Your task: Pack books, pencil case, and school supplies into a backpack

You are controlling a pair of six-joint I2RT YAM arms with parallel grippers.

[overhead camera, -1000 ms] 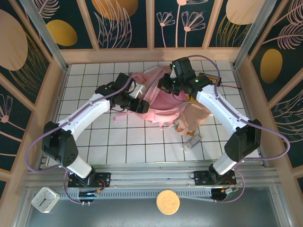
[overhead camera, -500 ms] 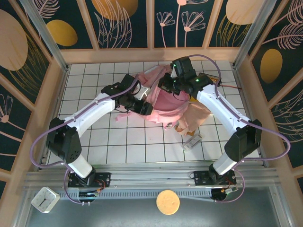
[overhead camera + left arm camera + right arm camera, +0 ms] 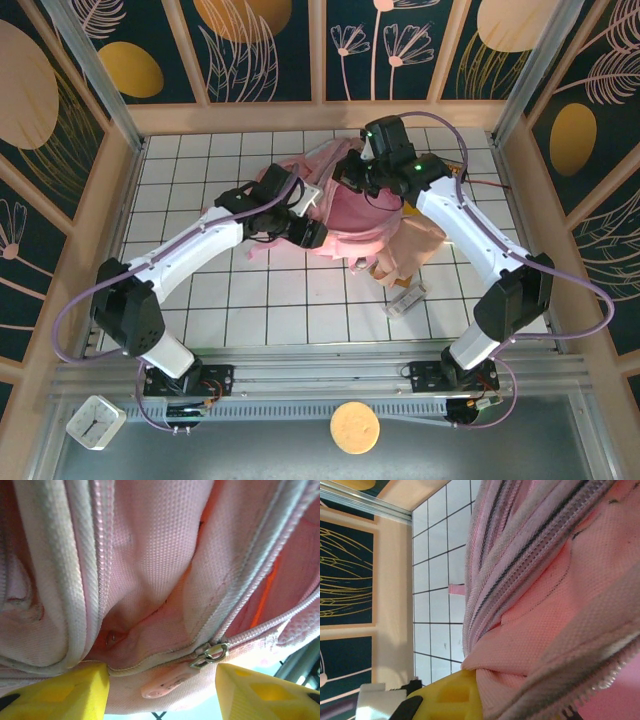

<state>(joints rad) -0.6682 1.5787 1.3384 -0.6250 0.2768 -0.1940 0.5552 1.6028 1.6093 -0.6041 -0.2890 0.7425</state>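
- My left claw (image 3: 160, 674) is part open, its yellow fingers (image 3: 55, 692) set either side of the backpack's (image 3: 350, 215) zipped rim, with no pinch that I can see.
- A zip pull (image 3: 210, 652) hangs just above my right-hand finger.
- My right claw (image 3: 362, 182) is shut on the backpack's far rim.
- The backpack lies mid-table (image 3: 260, 300), with the pencil case (image 3: 415, 245) touching its right side.
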